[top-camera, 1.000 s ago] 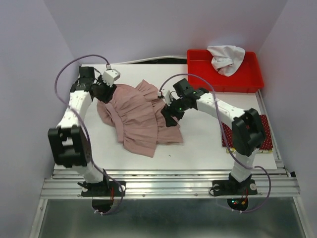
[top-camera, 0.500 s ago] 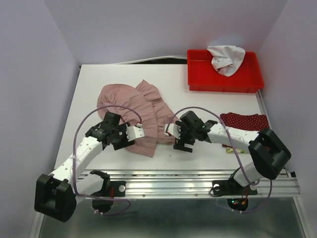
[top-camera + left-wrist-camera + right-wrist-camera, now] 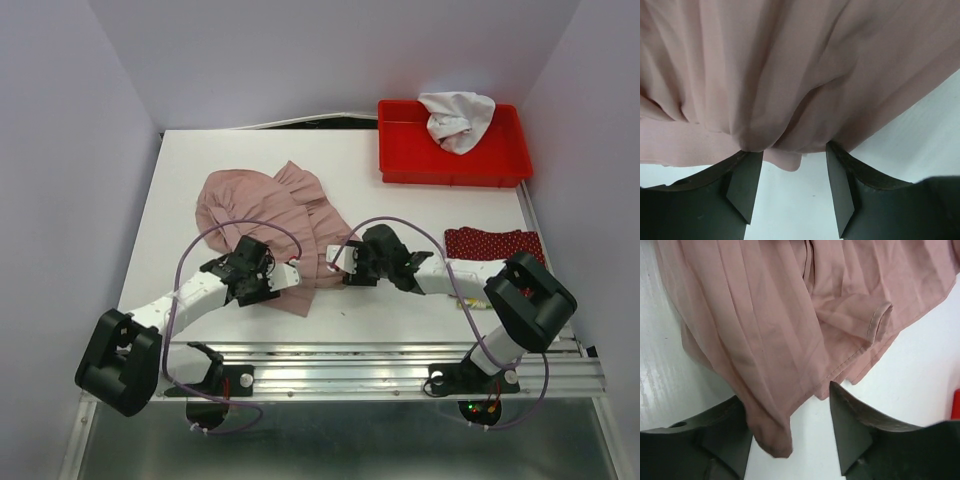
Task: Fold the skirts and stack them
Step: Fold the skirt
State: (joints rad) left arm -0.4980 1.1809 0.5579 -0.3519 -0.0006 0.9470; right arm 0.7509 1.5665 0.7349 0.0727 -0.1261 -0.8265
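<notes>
The pink skirt [image 3: 255, 205] lay spread and rumpled on the left half of the white table [image 3: 420, 215], its pleats running toward the near edge, where the hem ended in a loose corner. Both arms were stretched low over the table, and their tools met the skirt's near hem from opposite sides.

The left gripper [image 3: 289, 277] sat at the near left part of the hem. In the left wrist view its two dark fingers [image 3: 742, 185] stood apart, with white table showing in the gap. The pink hem drooped just over the fingertips and a small flap of it hung down between them, but the jaws were not clamped on it.

The right gripper [image 3: 349, 263] sat at the near right edge of the skirt. In the right wrist view its fingers [image 3: 847, 435] were likewise apart. A folded corner of the pleated cloth lay between them, close against the left finger, and a stitched hem line showed on the fold above. The jaws were not pressed together on it.

A dark red skirt with white dots [image 3: 497, 243] lay at the right edge of the table, well apart from the pink one and partly covered by the right arm. At the far right stood a red tray [image 3: 400, 165] with a crumpled white cloth [image 3: 458, 118] in it.
</notes>
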